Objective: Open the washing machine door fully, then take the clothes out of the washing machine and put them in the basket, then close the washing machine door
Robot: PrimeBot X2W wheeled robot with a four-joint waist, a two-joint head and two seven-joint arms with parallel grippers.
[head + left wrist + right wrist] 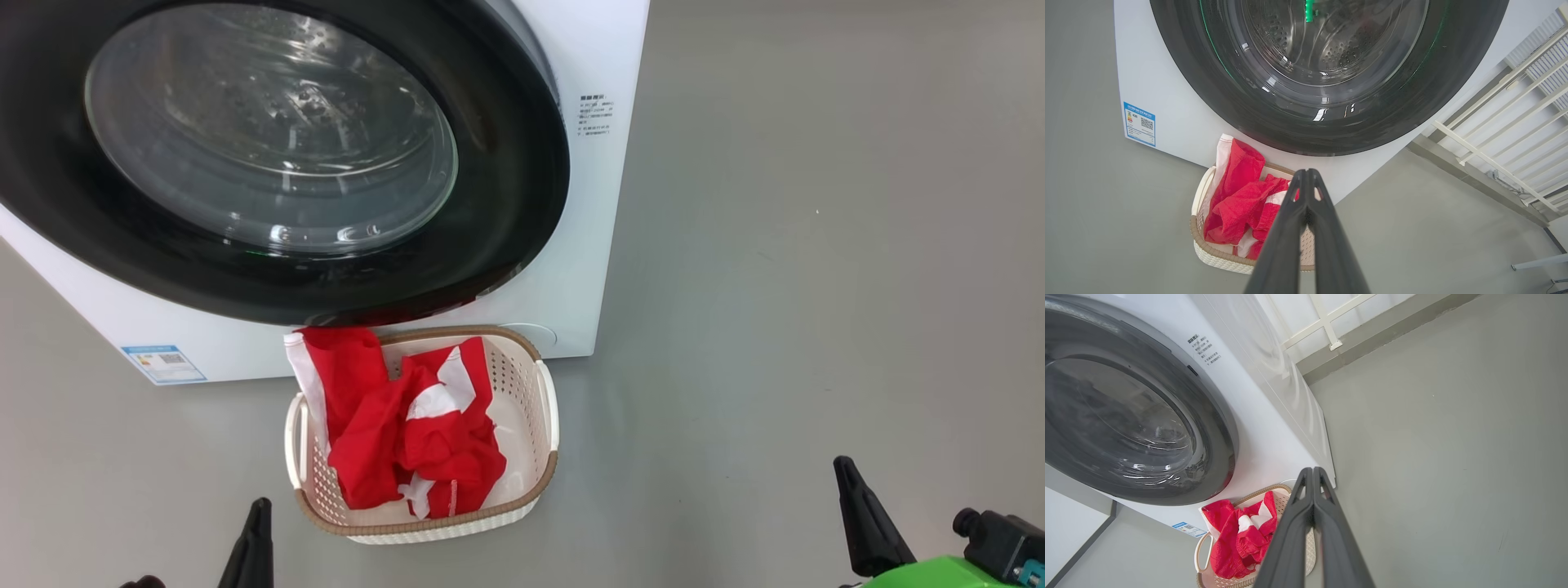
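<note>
The left gripper stands at the lower left of the head view, above the grey floor. Its two dark fingers are pressed together and hold nothing; the left wrist view shows the same tips meeting. Up and to the left, a small blue label sits on the lower front of the white washing machine. The washing machine door lies against that front, its glossy black rim ringing the clear glass bowl.

Directly below the door, the basket stands on the floor just in front of the machine. The red and white clothes are heaped inside it, with one end draped over its far left rim.

Further right, small printed text marks the machine's front near its edge. At the lower right is the right gripper, well apart from the basket. Its fingers are also together and empty, as the right wrist view confirms.
</note>
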